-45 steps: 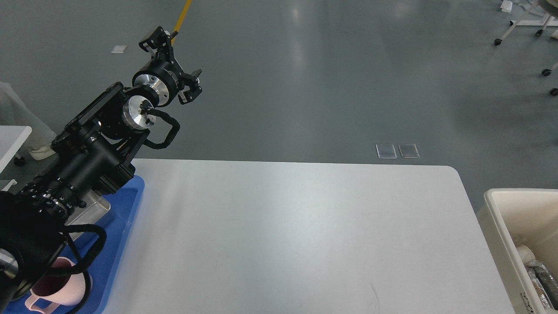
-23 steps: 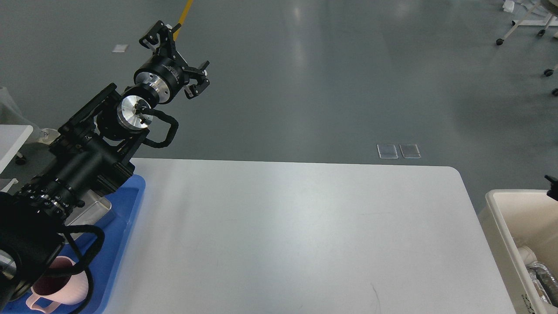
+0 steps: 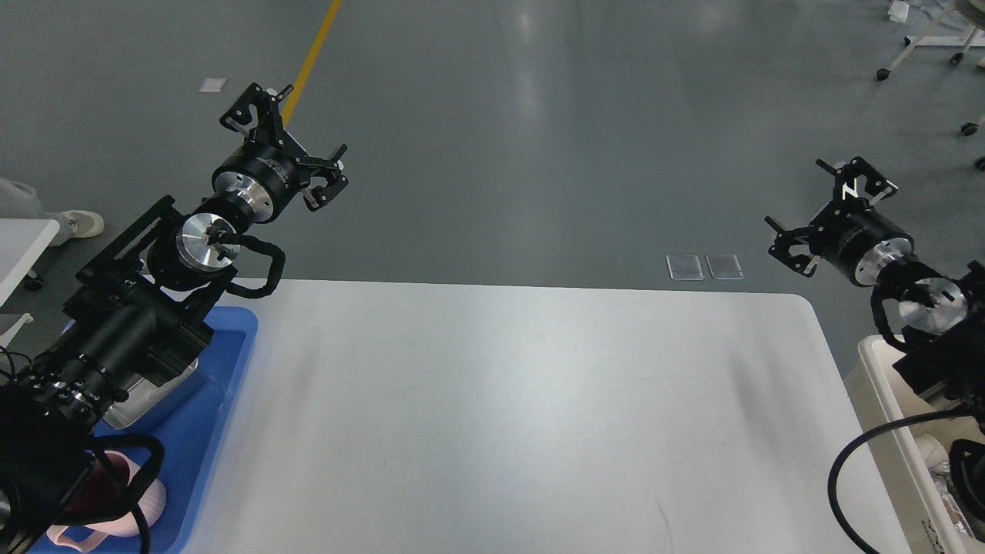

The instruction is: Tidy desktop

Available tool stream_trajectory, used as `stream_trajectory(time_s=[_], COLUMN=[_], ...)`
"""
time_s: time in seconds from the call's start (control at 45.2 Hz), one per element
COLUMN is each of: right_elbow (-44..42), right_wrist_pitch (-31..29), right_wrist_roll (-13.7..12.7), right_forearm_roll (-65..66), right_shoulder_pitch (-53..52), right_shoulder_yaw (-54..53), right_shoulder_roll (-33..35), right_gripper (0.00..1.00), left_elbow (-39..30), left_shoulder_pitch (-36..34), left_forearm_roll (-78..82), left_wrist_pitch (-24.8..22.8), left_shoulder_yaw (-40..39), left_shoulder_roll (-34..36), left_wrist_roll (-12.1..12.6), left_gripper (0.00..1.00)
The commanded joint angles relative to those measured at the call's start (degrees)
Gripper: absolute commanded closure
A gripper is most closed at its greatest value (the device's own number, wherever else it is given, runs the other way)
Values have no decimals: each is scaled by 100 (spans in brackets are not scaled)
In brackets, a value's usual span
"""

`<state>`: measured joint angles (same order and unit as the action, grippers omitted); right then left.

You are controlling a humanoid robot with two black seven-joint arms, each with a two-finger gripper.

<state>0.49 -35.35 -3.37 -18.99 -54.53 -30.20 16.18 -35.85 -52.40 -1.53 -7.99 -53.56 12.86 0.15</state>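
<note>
Floor [image 3: 539, 138] was smooth grey with soft glare. Yellow line [image 3: 308, 61] ran top left. Two clear plates [image 3: 704, 266] lay beyond the table; wheeled legs [image 3: 923, 46] top right.

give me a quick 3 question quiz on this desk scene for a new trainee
1. True or false: the left end effector is holding a cup.
2. Where is the pink cup? A) middle of the desktop B) in the blue tray C) in the cream bin
3. Are the right end effector fingers spread or closed?

Key: 1 false. 2 B. 3 spread.
</note>
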Motion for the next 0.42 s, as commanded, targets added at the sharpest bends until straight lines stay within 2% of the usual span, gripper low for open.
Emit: stream_trajectory(time_s=[0.0, 0.155, 0.288, 0.399], right_elbow=[-5, -5, -5, -5], right_wrist_pitch=[-16, -139, -183, -183], right_wrist_roll=[257, 679, 917, 987], right_forearm_roll=[0, 0, 0, 0], right_shoulder_pitch=[-14, 39, 57, 66], right_shoulder_yaw=[-30, -65, -83, -118], right_shoulder_roll=[-273, -519, -678, -783], right_gripper=[0, 0, 0, 0], left_elbow=[-1, -1, -1, -1], left_shoulder_pitch=[107, 177, 318, 441], left_forearm_roll=[-5, -5, -5, -5], left_wrist_pitch=[-9, -9, -88, -238], left_shoulder_yaw=[-216, -470, -681, -831], left_shoulder_roll=[-21, -56, -73, -126], left_wrist_roll=[3, 12, -6, -14], left_gripper=[2, 2, 2, 1])
